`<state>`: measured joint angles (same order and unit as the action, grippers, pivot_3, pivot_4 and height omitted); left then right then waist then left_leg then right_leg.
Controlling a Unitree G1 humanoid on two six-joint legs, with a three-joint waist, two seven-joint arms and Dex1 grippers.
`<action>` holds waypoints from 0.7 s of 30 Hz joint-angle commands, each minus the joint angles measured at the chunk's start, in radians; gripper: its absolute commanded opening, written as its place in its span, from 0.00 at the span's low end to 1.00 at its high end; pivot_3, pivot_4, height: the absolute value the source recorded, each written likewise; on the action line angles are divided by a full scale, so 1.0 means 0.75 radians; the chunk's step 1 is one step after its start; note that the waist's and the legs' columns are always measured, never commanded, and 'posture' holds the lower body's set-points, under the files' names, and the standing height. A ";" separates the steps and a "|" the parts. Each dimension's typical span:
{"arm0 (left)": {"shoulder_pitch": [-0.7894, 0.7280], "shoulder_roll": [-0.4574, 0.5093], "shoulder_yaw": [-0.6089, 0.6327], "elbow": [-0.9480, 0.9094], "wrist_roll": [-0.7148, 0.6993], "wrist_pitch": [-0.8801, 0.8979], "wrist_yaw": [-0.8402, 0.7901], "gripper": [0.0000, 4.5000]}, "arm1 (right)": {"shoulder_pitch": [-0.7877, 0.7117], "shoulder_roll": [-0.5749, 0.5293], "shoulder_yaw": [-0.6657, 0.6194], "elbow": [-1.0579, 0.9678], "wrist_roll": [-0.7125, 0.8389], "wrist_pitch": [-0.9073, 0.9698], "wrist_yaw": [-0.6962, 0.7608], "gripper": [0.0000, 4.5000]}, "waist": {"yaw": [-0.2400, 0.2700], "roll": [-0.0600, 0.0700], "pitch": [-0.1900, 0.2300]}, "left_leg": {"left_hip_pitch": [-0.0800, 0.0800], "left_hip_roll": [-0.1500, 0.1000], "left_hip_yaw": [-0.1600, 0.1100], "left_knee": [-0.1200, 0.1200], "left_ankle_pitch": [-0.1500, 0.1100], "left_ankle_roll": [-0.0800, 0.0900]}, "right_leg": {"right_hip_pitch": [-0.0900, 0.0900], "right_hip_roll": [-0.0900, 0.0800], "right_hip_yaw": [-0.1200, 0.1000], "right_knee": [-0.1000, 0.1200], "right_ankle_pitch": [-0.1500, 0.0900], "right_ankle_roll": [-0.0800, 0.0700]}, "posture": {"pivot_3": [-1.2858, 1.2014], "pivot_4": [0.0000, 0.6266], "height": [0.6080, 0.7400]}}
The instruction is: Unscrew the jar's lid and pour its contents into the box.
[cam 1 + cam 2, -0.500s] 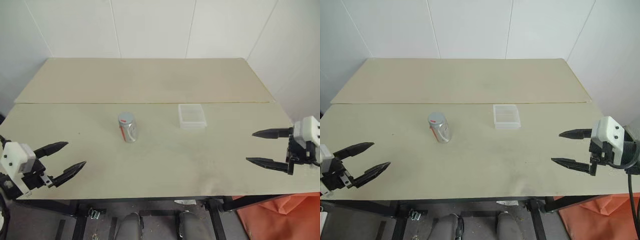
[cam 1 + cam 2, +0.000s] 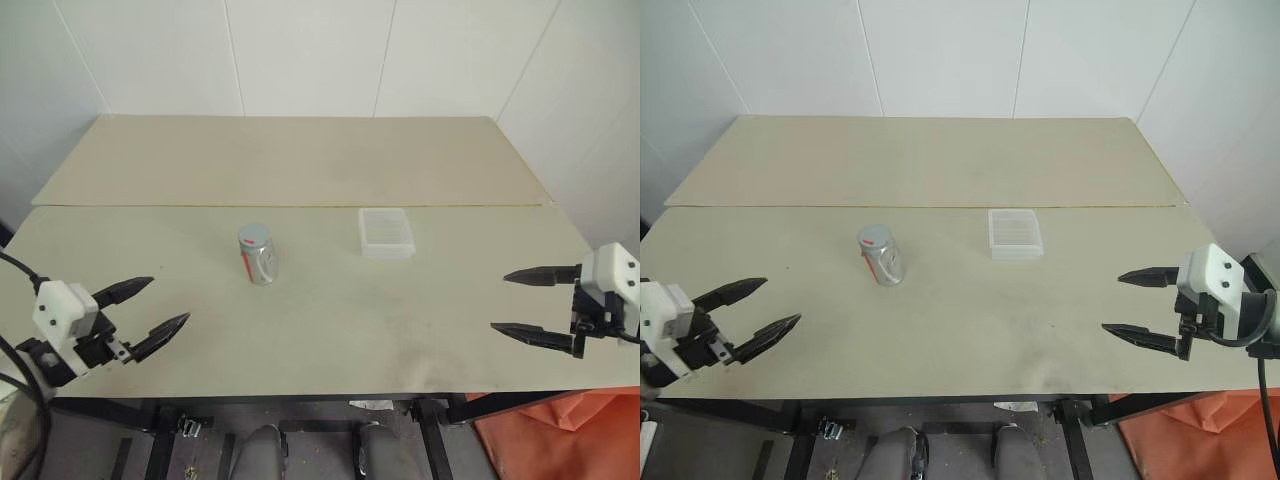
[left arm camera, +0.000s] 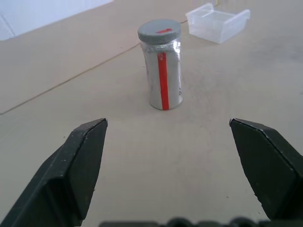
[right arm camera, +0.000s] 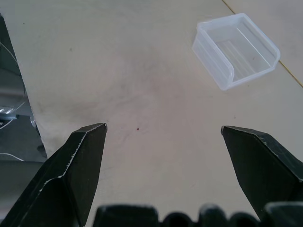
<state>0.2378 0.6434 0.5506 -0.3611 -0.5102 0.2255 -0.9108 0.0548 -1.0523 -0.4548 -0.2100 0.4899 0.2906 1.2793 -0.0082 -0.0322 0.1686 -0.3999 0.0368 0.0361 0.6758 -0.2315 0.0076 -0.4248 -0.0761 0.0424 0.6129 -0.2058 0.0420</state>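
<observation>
Left eye view: at the lower left of the frame the left gripper [image 2: 156,308] hangs over the near edge of the table [image 2: 330,350], its two black fingers [image 2: 128,289] spread wide and holding nothing, tips aimed toward the middle of the frame. At the lower right the right gripper [image 2: 535,307] is likewise spread and empty, its tips aimed toward the left of the frame. Bare tabletop lies between the two grippers.

Farther up, left of the frame's centre, the jar [image 2: 257,256] stands upright on the table with the lid [image 2: 254,236] on it. It is well apart from both grippers, nearer the left one, up and to the right of that gripper's tips. In the left wrist view the jar [image 3: 162,68] sits in the upper middle of the frame, in line with the gap between the fingers but well beyond their tips, a red stripe running down its label. Nothing stands between the fingers and the jar.

To the right of the jar, a little farther up, the box [image 2: 385,232] lies flat, open side up, near the seam where the near board meets the far board. In the right wrist view the box [image 4: 235,51] is at the upper right of the frame, beyond the fingertips, with open table between. It looks empty.
</observation>
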 commanded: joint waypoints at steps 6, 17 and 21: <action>-0.173 -0.283 -0.322 0.155 0.297 -0.330 0.261 1.00 | 0.011 0.045 -0.015 -0.140 0.015 0.024 -0.103 1.00 | 0.009 -0.001 0.000 | -0.001 -0.001 0.000 0.001 0.000 0.000 | 0.001 0.000 0.001 0.000 0.002 0.002 | 0.52 0.24 1.00; -0.471 -0.411 -0.501 0.597 0.391 -0.587 0.328 1.00 | 0.144 0.075 -0.157 -0.275 0.039 0.118 -0.185 1.00 | 0.027 -0.001 0.000 | -0.002 -0.002 -0.001 0.003 0.000 0.000 | 0.002 0.001 0.001 -0.001 0.003 0.004 | 0.52 0.24 1.00; -0.525 -0.410 -0.520 0.687 0.360 -0.615 0.292 1.00 | 0.128 0.086 -0.166 -0.302 0.070 0.149 -0.214 1.00 | 0.019 -0.001 0.000 | -0.002 -0.002 -0.001 0.003 0.000 0.000 | 0.002 0.001 0.001 -0.001 0.004 0.006 | 0.52 0.24 1.00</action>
<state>-0.1382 0.3345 0.1612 0.1499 -0.2205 -0.2083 -0.6822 0.1645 -0.9868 -0.5313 -0.4050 0.5186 0.3899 1.1331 0.0060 -0.0331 0.1683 -0.4012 0.0356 0.0353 0.6780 -0.2314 0.0078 -0.4234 -0.0750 0.0435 0.6124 -0.2027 0.0463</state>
